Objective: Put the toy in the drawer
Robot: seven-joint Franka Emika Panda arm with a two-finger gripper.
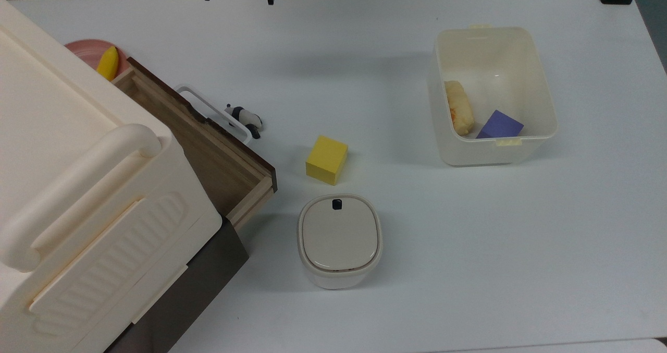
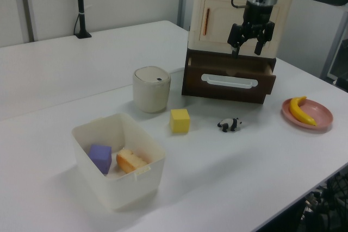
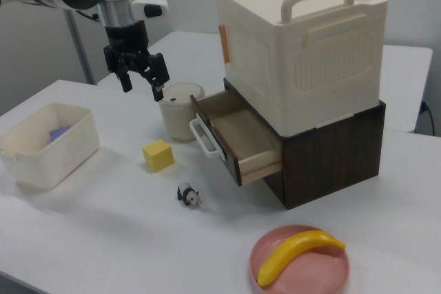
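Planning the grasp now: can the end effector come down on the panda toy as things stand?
Probably yes. The toy lies uncovered on the table, beside the drawer handle, and the open end effector hangs above with nothing between them.

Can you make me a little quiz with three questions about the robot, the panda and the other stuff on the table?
1. True or false: the panda toy is already inside the drawer.
2. What lies on the pink plate? A) a yellow block B) a banana C) a purple block
3. Fill in: the gripper is up in the air, its fingers ____ and holding nothing.

Key
1. False. The panda toy lies on the white table, in front of the pulled-out drawer near its white handle.
2. B. The banana is on the plate; the purple block sits in the cream bin and the yellow block on the table.
3. open
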